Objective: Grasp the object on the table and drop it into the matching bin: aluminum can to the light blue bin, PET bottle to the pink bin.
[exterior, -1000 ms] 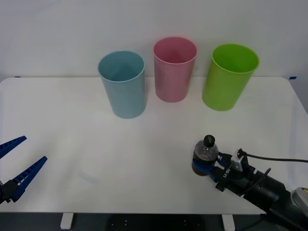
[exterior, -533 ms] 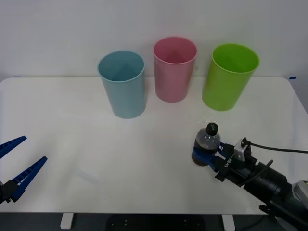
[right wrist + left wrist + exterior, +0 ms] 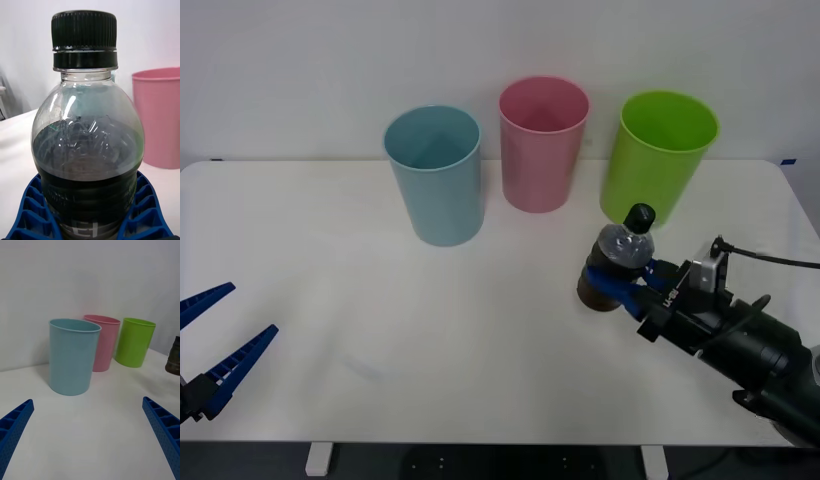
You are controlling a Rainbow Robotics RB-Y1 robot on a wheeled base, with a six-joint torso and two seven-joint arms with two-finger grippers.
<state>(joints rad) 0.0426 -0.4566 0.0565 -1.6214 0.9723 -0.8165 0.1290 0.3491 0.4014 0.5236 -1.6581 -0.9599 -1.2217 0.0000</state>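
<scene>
White table (image 3: 380,300) with rounded corners, plain white wall behind it. Three tall tapered bins stand in a row near the far edge: light blue bin (image 3: 434,175) toward the left, pink bin (image 3: 543,143) in the middle and set slightly farther back, lime green bin (image 3: 656,158) to the right. All upright, standing apart from one another.

Right claw (image 3: 617,285): reaching in from the near right corner, blue ribbed fingers (image 3: 144,217) clamped on the lower body of the PET bottle (image 3: 618,267), one on each side of the dark band. Bottle is tipped, black cap leaning toward the green bin, just in front of that bin in the front view. Whether its base touches the table cannot be told. Right wrist view: clear upper body, dark contents below, pink bin behind.

Left claw (image 3: 215,340): at the near left edge of the table, fingers spread wide, holding nothing, touching nothing.
</scene>
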